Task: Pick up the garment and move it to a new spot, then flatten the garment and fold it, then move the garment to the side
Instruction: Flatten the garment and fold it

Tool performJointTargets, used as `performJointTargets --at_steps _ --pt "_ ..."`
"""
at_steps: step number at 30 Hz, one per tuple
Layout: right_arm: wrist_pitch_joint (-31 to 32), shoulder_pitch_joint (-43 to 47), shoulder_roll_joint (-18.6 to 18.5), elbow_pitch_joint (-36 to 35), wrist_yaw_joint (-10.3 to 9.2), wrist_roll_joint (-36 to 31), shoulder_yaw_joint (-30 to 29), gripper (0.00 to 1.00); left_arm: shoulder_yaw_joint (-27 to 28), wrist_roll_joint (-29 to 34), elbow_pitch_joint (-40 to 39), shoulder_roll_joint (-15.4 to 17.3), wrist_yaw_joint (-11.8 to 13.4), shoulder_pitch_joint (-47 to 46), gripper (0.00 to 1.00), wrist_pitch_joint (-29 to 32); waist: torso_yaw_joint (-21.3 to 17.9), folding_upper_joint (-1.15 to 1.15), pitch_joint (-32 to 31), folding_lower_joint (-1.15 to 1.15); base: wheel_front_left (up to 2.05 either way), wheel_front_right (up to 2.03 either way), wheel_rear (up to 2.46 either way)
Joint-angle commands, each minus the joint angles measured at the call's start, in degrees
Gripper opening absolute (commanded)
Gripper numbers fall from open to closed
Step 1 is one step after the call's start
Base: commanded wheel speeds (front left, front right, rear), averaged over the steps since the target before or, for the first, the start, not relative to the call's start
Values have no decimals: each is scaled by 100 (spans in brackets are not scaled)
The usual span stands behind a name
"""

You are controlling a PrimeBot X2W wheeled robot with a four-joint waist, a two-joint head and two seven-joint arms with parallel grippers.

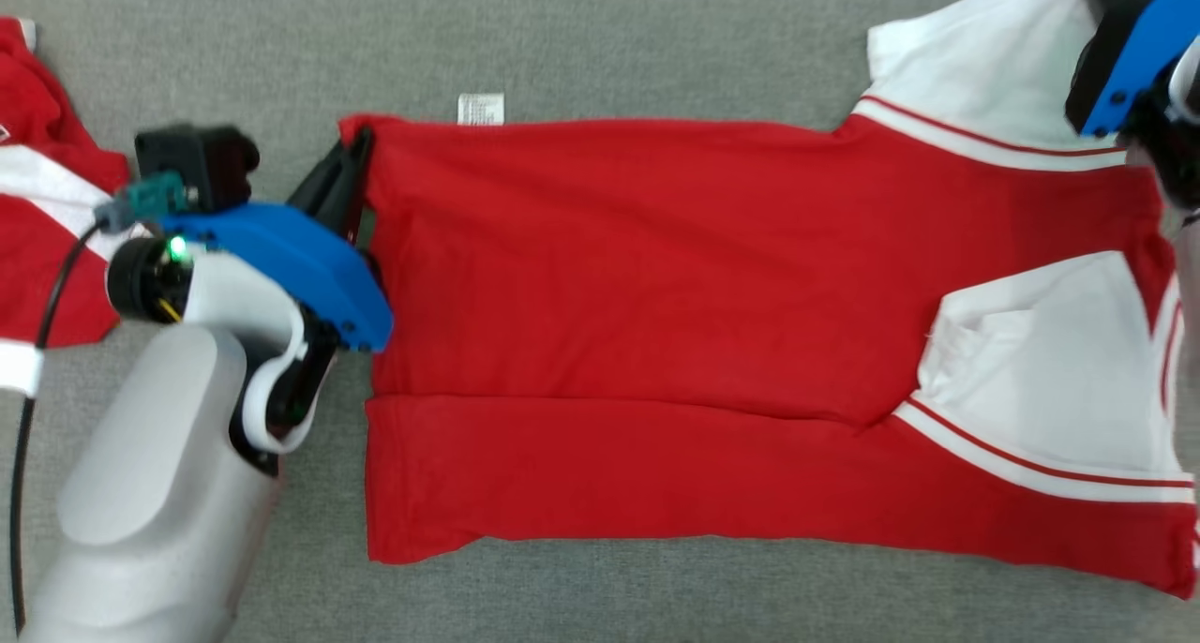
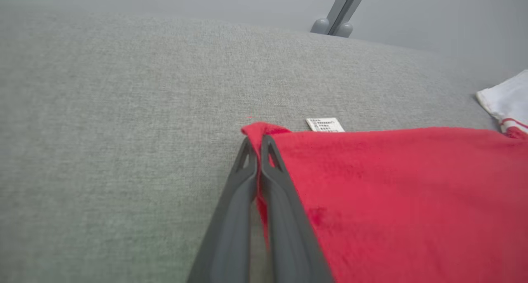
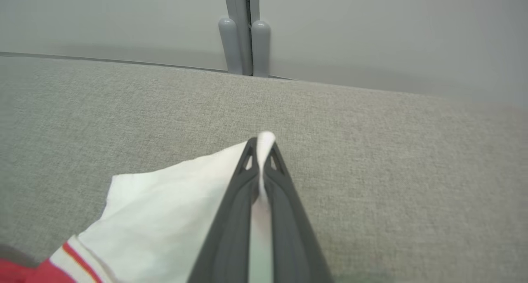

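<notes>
The biggest risk, in my judgement, lies in the shirt [image 1: 656, 343] as a whole. It spans most of the grey table [image 1: 656, 43] from left to right. It is held at only two points along the side nearer the table's back, so an uneven lift would let the middle sag. That would drag open the long flap already turned in along the side nearer the table's front.

The other red and white garment [image 1: 47, 231] lies at the table's left end. It sits under the left arm and its cable, and could be caught and pulled along.

The right gripper [image 3: 260, 145], toward the table's back right, is pinched on only the tip of the white sleeve [image 1: 966, 62]. That thin bite could slip out under tension.

The left gripper [image 2: 256, 145], toward the table's back left, is pressed together on the red hem corner. Its hold is deeper and looks safer.

The shirt itself lies flat and fairly smooth. It has a red body and white sleeves trimmed with red stripes, and the second sleeve [image 1: 1041, 343] is folded in over the chest. A small white label [image 1: 481, 109] pokes out onto the table just behind the hem.
</notes>
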Motion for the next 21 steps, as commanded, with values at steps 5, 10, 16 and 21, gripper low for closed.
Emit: performJointTargets --at_steps 5,10,16,21 --pt "-238 549 -64 -289 1 658 214 0 47 -35 24 21 -183 488 0 -519 -285 0 -505 0 0 0 0" --pt "-223 1202 -270 -743 1 1227 329 0 25 69 -10 23 -349 855 0 -1207 -374 0 -887 0 0 0 0" --pt "-10 2148 -481 -1502 2 1827 395 0 -185 282 38 222 -584 1211 0 -1808 -473 0 -1262 0 0 0 0" --pt "225 3042 -515 -2245 2 2068 164 0 -452 514 187 498 -697 1447 0 -2135 -527 0 -1429 0 0 0 0"
